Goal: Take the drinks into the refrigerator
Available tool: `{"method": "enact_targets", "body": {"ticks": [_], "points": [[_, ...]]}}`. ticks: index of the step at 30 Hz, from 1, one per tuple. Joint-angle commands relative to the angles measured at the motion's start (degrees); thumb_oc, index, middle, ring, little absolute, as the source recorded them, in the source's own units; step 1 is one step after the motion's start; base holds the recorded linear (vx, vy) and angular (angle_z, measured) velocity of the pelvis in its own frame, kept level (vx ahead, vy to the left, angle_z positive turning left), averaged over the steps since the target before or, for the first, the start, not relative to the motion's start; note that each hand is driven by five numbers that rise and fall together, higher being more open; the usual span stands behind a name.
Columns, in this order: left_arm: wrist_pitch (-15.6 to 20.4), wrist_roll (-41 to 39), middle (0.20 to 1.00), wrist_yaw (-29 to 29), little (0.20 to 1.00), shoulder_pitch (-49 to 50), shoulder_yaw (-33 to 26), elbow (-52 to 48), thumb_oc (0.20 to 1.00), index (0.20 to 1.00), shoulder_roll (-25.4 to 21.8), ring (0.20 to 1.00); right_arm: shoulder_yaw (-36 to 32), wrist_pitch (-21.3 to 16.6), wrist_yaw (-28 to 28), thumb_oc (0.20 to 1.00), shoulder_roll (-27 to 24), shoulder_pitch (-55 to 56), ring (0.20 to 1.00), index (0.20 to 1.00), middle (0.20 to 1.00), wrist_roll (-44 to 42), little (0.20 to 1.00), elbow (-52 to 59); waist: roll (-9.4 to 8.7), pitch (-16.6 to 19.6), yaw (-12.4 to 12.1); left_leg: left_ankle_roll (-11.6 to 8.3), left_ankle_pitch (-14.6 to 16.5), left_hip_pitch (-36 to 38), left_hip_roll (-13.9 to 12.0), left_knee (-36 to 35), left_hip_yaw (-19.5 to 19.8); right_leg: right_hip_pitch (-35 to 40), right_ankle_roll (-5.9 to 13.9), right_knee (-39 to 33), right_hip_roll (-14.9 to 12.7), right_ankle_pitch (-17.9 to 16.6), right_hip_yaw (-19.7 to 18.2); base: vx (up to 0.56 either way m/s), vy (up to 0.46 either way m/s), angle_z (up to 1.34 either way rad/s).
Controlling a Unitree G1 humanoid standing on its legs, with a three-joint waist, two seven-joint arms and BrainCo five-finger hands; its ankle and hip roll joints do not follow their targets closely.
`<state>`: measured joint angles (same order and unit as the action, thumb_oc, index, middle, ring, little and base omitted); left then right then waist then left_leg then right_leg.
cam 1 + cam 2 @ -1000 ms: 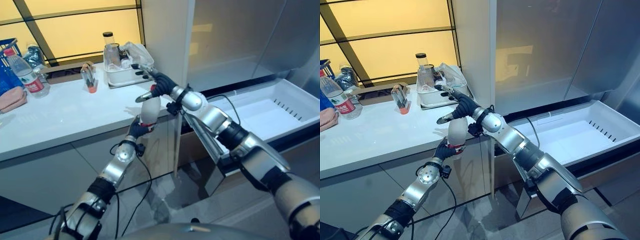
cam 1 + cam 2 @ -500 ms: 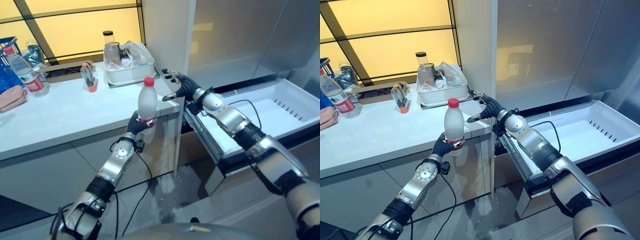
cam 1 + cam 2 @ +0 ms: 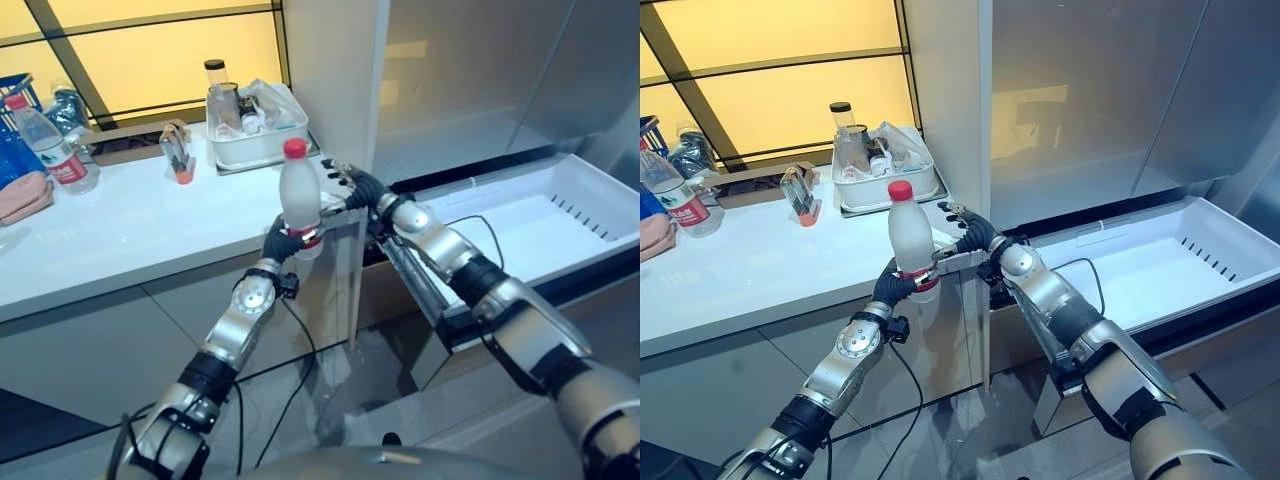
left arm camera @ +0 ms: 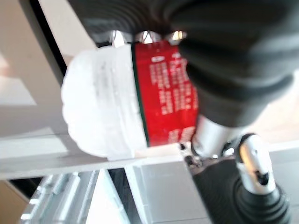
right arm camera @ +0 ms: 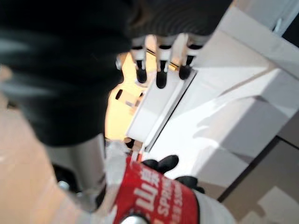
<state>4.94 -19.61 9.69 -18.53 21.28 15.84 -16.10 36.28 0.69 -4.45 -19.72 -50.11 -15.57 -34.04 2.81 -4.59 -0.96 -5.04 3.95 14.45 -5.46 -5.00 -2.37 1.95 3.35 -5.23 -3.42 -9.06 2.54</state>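
Gripping the upright bottle (image 3: 298, 190) is the left hand (image 3: 281, 243); right hand (image 3: 971, 232), apparently open-fingered, just beside it.

Bottle (image 3: 298, 194): translucent white body, red cap, red label band with white print.
Left hand (image 3: 281, 243): dark ribbed cover, silver fingers with dark tips.
Right hand (image 3: 356, 187): the same dark cover and silver, dark-tipped fingers.
Desk (image 3: 140, 230): plain white top, pale grey front panels.
Drawer (image 3: 530, 215): white inside, dark frame.
Tub (image 3: 255, 148): white.
Second bottle (image 3: 50, 146): clear, red cap, red-and-white label.
Basket (image 3: 14, 150): blue.
Cloth (image 3: 24, 197): pink.
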Motion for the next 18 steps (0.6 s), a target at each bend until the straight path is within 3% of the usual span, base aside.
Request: {"method": "enact_targets", "body": {"ticks": [1,18], "points": [[7.6,-1.4,0.2,-2.4,0.2,-13.1,4.1,-3.4,0.2,0.2,1.5,0.2,0.0,-3.7,0.2,1.0,3.2,-4.3,1.0,1.0,1.0,-3.5,1.0,-3.5,-1.51,1.6,-2.4,3.51,0.6,-1.7,2.6,0.4,0.3,3.7,3.05,8.8,-2.2,11.3,-0.8,0.0,0.0,0.0],[7.3,-0.8,0.2,-1.8,0.2,-9.2,0.1,-3.0,0.2,0.2,-0.7,0.2,-3.4,-4.1,-1.3,1.0,-2.4,0.0,1.0,1.0,1.0,-10.1,1.0,7.0,-1.66,1.7,-2.6,3.39,0.5,-1.9,2.5,0.5,0.5,3.8,2.94,8.7,-2.1,11.3,-0.6,0.0,-0.001,0.0]]}}
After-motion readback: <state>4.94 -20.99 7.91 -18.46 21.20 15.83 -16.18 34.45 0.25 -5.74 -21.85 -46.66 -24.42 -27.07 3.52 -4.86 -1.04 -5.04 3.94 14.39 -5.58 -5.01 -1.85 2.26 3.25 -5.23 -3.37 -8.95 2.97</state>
